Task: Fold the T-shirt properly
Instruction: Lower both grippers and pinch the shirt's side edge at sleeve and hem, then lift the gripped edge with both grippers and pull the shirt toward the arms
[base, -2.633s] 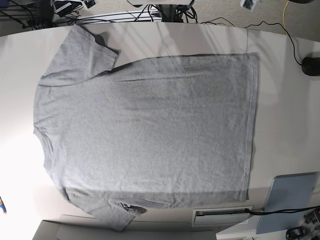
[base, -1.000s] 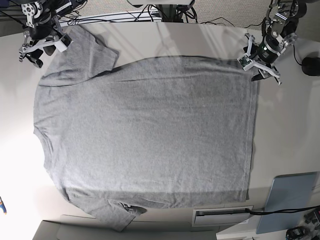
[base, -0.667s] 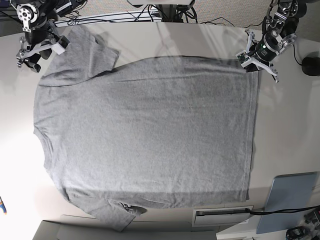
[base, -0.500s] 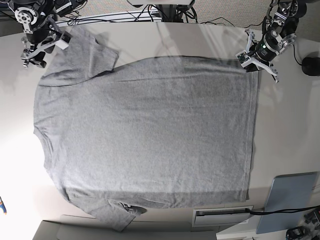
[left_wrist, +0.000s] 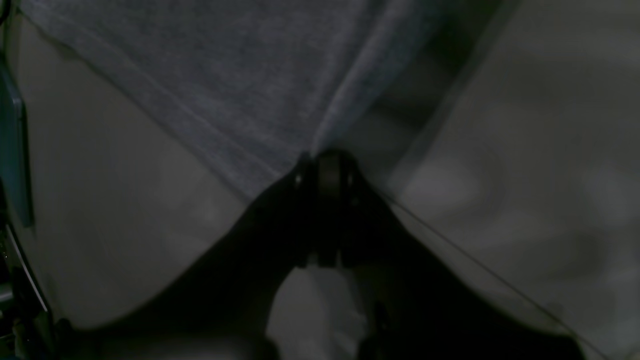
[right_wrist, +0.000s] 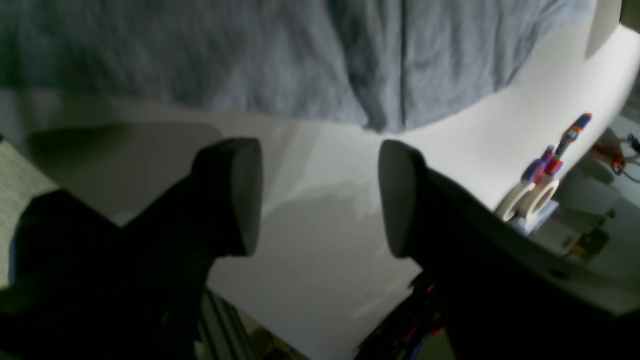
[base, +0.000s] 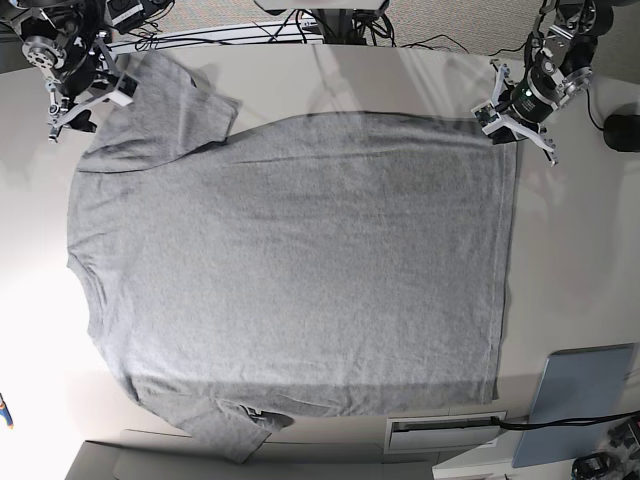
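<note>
A: Counting first: one T-shirt (base: 290, 270), two grippers, one table (base: 570, 250), one blue-grey panel (base: 575, 400) at the near right corner in the base view, and a single black object (base: 622, 132) at the table's right edge.

B: Position of the T-shirt?

A: Spread flat across the middle of the table, lying sideways in the base view: collar side to that view's left, hem to its right, one sleeve toward the far left corner and the other at the near edge.

B: Appearance?

A: Heather-grey, short-sleeved, the upper face plain. A stitched hem band runs down the right edge. Fine creases show in the right wrist view, where a sleeve edge (right_wrist: 380, 70) lies beyond the fingertips.

B: The left gripper (base: 507, 112)?

A: At the far hem corner, on the base view's right. In the left wrist view its jaws are brought together, pinching the corner of the T-shirt (left_wrist: 250, 90), and the cloth rises in a small ridge from the pinch point (left_wrist: 324, 165).

B: And the right gripper (base: 88, 100)?

A: At the far left corner of the base view, by the sleeve. Its two dark fingers (right_wrist: 235, 195) stand wide apart over bare table (right_wrist: 320, 240), with nothing between them; the sleeve edge lies just beyond the tips.
</note>
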